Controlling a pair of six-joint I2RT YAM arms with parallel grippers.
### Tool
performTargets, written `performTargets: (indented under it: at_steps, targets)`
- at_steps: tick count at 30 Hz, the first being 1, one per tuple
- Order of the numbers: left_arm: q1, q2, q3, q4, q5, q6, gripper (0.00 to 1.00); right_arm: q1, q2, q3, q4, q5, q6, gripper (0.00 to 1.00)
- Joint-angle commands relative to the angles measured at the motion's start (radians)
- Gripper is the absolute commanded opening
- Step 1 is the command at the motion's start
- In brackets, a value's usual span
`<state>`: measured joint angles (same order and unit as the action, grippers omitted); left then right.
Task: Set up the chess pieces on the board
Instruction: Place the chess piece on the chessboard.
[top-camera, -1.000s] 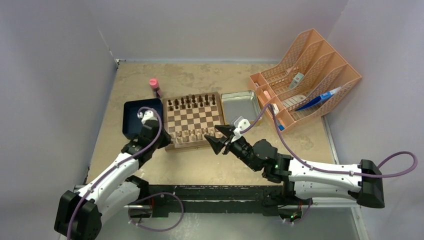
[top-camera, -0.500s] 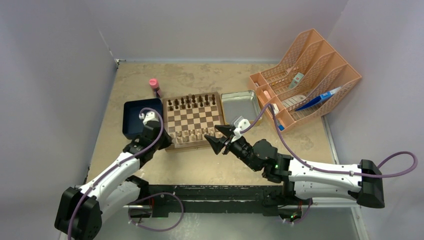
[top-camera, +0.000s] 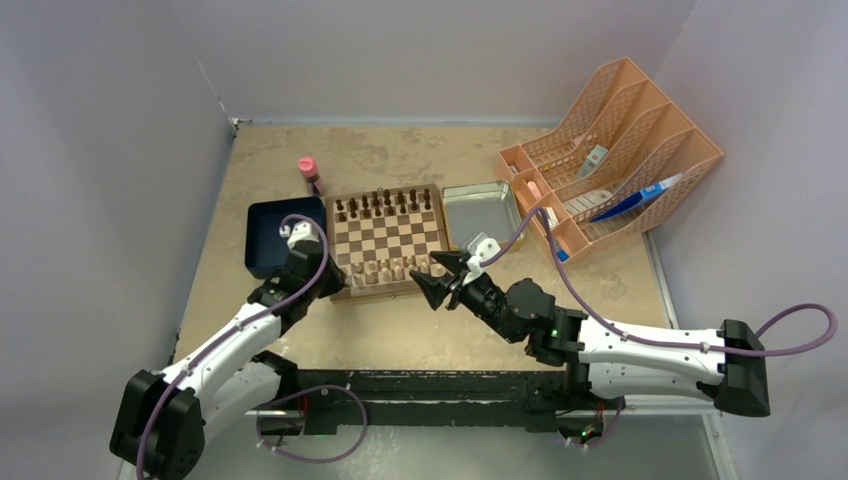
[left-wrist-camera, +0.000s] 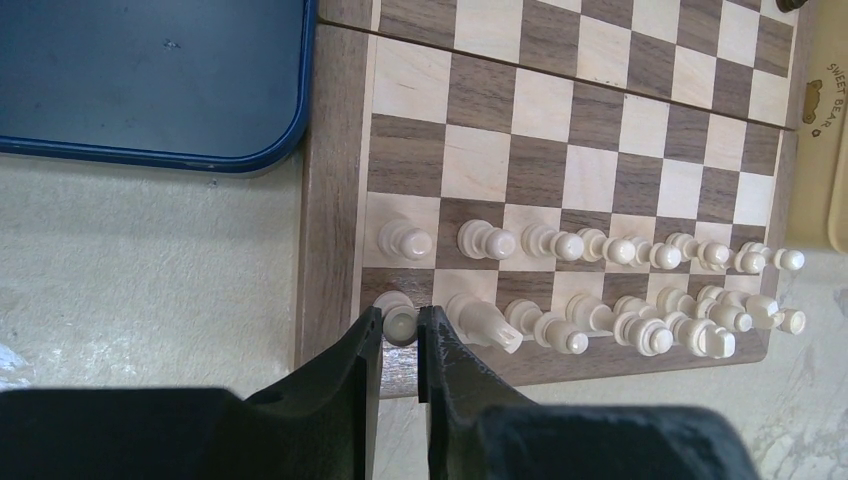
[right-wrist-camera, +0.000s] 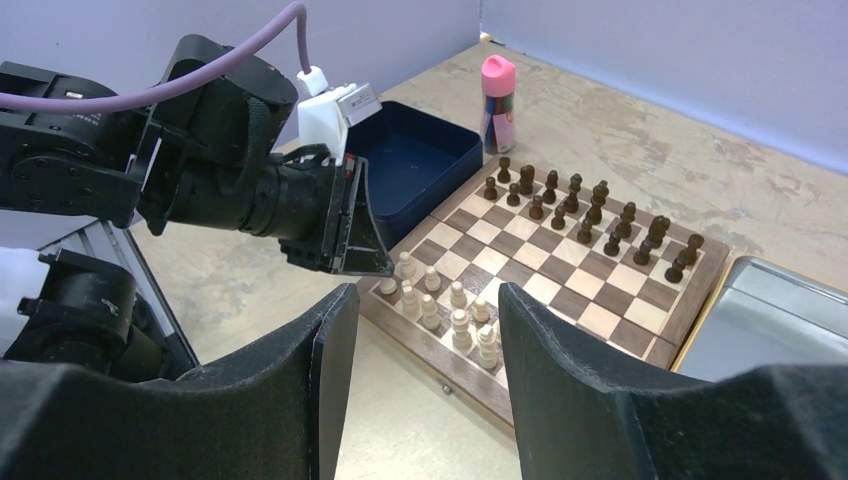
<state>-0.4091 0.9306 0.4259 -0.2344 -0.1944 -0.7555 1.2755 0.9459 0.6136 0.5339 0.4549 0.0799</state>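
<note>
The board (top-camera: 385, 291) lies mid-table and also shows in both wrist views (left-wrist-camera: 330, 200) (right-wrist-camera: 700, 300). Dark pieces (top-camera: 385, 205) (right-wrist-camera: 590, 205) stand in its two far rows. Pale pieces (top-camera: 390, 268) (left-wrist-camera: 620, 250) (right-wrist-camera: 450, 310) stand in its two near rows. My left gripper (top-camera: 335, 275) (left-wrist-camera: 400, 335) is at the board's near left corner. It is shut on the pale corner piece (left-wrist-camera: 398, 318), which stands on its square. My right gripper (top-camera: 435, 275) (right-wrist-camera: 425, 295) is open and empty, high over the table just off the board's near right corner.
A dark blue tray (top-camera: 272, 235) (left-wrist-camera: 150, 80) (right-wrist-camera: 420, 160) lies against the board's left side. A metal tin (top-camera: 480, 208) (right-wrist-camera: 780, 320) lies to its right. A pink bottle (top-camera: 308, 172) (right-wrist-camera: 497, 100) stands behind the tray. An orange file rack (top-camera: 610, 150) is at the back right.
</note>
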Motion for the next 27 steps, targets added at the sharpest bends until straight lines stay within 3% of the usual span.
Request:
performTargets:
  at_steps: [1, 4, 16, 23, 25, 27]
  targets:
    - [-0.008, 0.001, -0.006, 0.027, -0.004, 0.021, 0.19, -0.001, -0.023, 0.048, 0.032, 0.021, 0.014, 0.56]
    - [-0.008, -0.004, -0.006, 0.024, -0.002, 0.027, 0.32, -0.001, -0.02, 0.046, 0.034, 0.019, 0.015, 0.56]
    - [-0.008, -0.062, 0.055, -0.066, 0.023, 0.033, 0.34, -0.001, -0.014, 0.038, 0.018, 0.017, 0.055, 0.56]
    - [-0.008, -0.134, 0.232, -0.207, 0.116, 0.117, 0.36, -0.001, -0.009, 0.064, -0.098, 0.061, 0.246, 0.6]
    - [-0.007, -0.145, 0.29, -0.247, 0.169, 0.153, 0.39, -0.001, -0.005, 0.093, -0.17, 0.092, 0.325, 0.63]
    - [-0.008, -0.157, 0.347, -0.29, 0.233, 0.187, 0.4, -0.002, 0.002, 0.128, -0.257, 0.102, 0.406, 0.73]
